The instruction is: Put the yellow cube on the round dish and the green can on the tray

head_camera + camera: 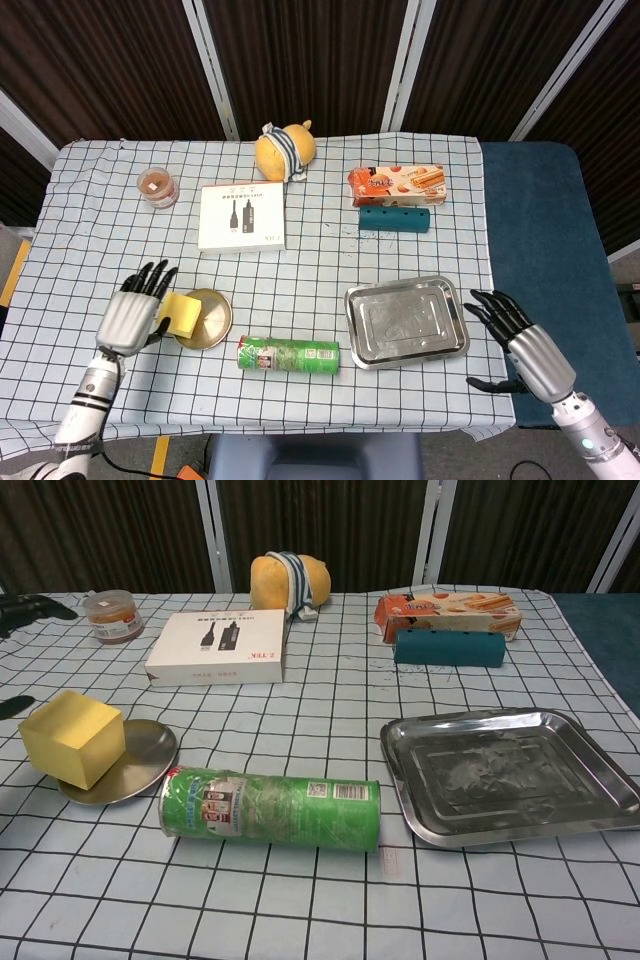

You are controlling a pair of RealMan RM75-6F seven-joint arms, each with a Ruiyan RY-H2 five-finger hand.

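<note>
While one yellow cube sits on the left edge of the one round dish, overhanging its rim toward the counter's left side, the left robot hand lies just beside it w/ fingers spread, holding nothing. One green can lies on its side near the front edge, between dish and the one steel tray, touching neither. Right robot hand hangs off the counter's right-front corner, fingers splayed, empty.

Back half carries one each: small jar, white box, yellow plush toy, biscuit pack, teal block just in front of the pack. Open checked cloth runs across the middle, between box and can, and along the far left side.

In chest view only dark fingertips of the left robot hand show at the frame's left edge; the right robot hand is out of that shot. Tray's right corner is cut off there.
</note>
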